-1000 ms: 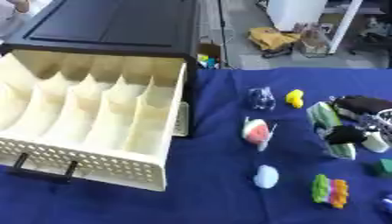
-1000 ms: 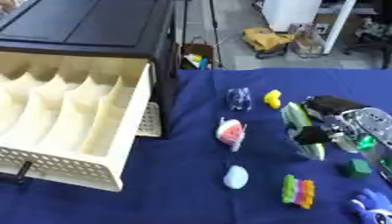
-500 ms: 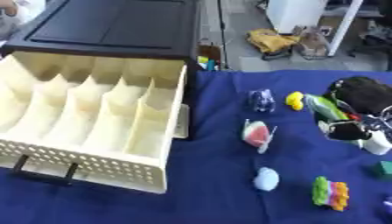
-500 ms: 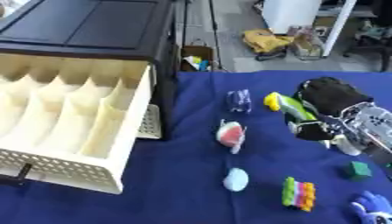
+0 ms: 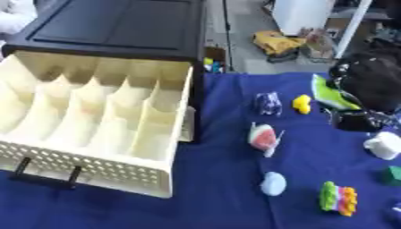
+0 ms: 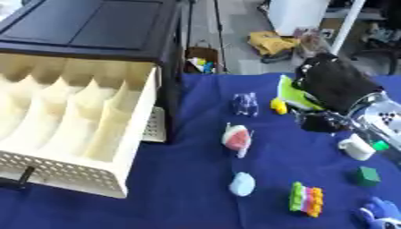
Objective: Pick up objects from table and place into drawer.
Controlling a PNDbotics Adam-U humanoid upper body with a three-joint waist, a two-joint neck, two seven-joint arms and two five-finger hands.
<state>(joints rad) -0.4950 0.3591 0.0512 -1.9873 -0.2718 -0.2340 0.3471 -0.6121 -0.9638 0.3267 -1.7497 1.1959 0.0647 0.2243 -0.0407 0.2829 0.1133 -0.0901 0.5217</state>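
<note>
My right hand (image 6: 335, 86), black, hangs above the right side of the blue cloth with its fingers curled round a flat green and white object (image 6: 291, 96) that sticks out to its left. The cream drawer (image 5: 94, 167) stands pulled out at the left, its long divided compartments bare, under the black cabinet (image 5: 117, 27). On the cloth lie a purple-blue wrapped piece (image 5: 269, 103), a small yellow piece (image 5: 301, 103), a red, white and green wedge (image 5: 262, 135), a pale blue oval (image 5: 272, 183) and a green, pink and orange block (image 5: 338, 199). No left hand shows.
A white cup-like piece (image 5: 384, 145), a green cube (image 6: 366, 175) and a blue thing (image 6: 381, 214) lie at the right edge of the blue cloth (image 5: 219, 179). Beyond the table's far edge, the floor holds a yellow bag (image 5: 278, 42) and a white pole (image 5: 354, 27).
My right hand has risen and drawn toward the table's far side, carrying the green and white object. The white cup-like piece now lies apart from the hand.
</note>
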